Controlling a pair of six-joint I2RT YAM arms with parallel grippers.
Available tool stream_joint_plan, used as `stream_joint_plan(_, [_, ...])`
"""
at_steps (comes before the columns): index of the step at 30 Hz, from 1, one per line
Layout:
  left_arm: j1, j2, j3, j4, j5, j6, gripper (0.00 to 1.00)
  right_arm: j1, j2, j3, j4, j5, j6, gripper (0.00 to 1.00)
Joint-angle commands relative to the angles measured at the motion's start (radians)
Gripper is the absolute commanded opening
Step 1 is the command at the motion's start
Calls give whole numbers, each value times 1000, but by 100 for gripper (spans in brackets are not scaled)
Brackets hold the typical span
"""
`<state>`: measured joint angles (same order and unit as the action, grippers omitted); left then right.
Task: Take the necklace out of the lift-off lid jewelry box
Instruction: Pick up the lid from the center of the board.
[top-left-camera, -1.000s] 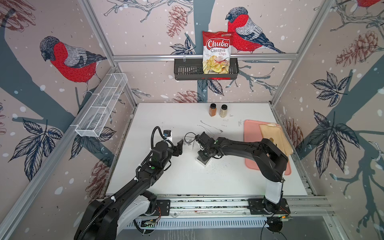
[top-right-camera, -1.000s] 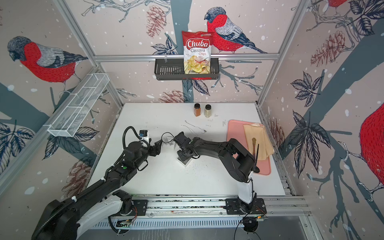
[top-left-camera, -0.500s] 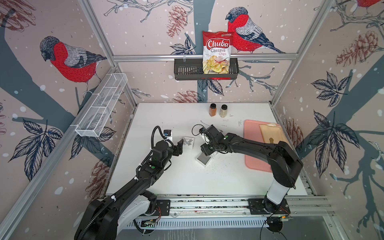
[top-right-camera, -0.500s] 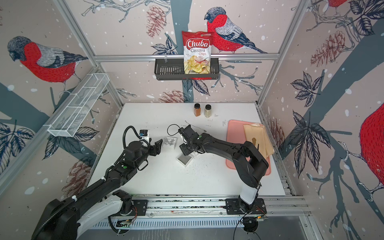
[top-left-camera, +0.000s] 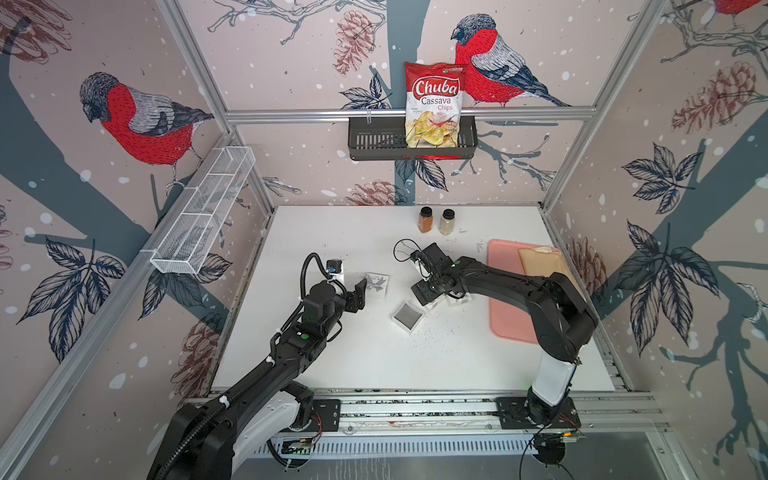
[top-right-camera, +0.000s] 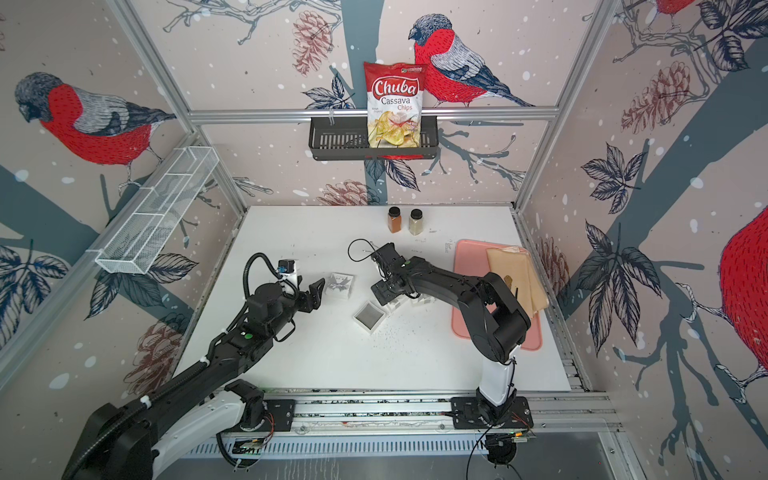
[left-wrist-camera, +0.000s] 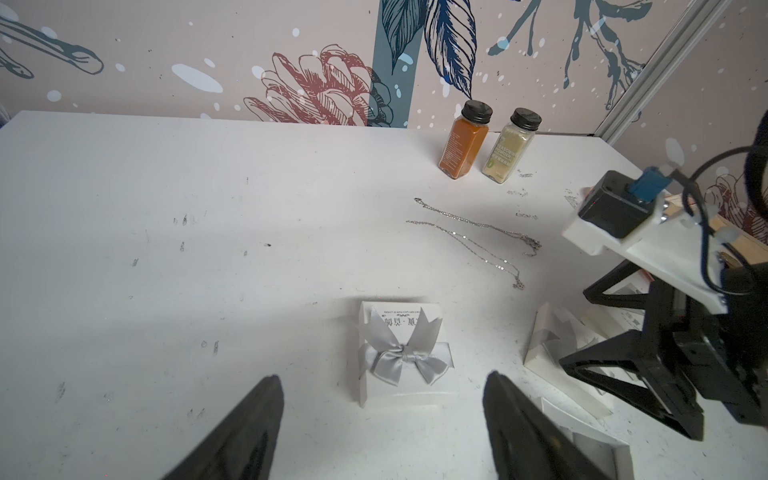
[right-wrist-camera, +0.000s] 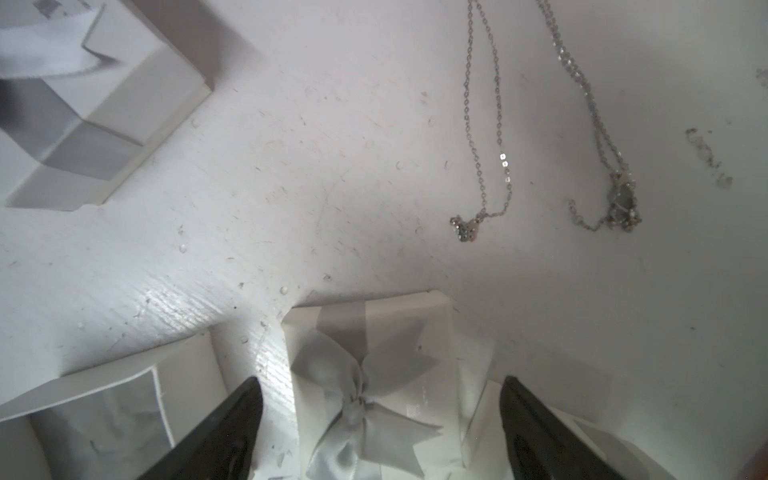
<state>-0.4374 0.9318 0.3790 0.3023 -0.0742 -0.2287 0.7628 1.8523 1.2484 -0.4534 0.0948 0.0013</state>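
A red-and-white foil bag of Chuba cassava chips (top-left-camera: 434, 106) stands in a black slotted metal basket (top-left-camera: 374, 143) on the back wall. A long white wire-mesh shelf (top-left-camera: 203, 212) hangs on the side wall. On the white counter (top-left-camera: 332, 232), an orange-filled spice jar (top-left-camera: 425, 219) and a pale-filled spice jar (top-left-camera: 447, 221) stand just beside each other near the back edge. A flat pink plastic tray (top-left-camera: 505, 299) carries a tan flat sheet (top-left-camera: 540, 262).

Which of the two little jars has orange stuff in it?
The jar farther from the pink tray holds orange powder; its neighbour holds pale beige powder.
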Motion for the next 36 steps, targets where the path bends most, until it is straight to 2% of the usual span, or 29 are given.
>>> stream_joint_plan(1, [2,-7,-6,-5,2,18,80,-3,20,20,-27,-6,-24,90])
stream_joint_plan(20, [2,15,-14,11,28,23,80,-36,111,67,-83,-75,-7,79])
stream_joint_plan(24, [2,12,-17,10,27,27,80,-42,104,63,-97,-82,0,76])
stream_joint_plan(29, [2,19,-17,14,26,29,80,-45,93,67,-114,-91,5,68])
stream_joint_plan(36, [1,33,-15,24,34,28,80,-42,35,90,-151,-131,-4,68])
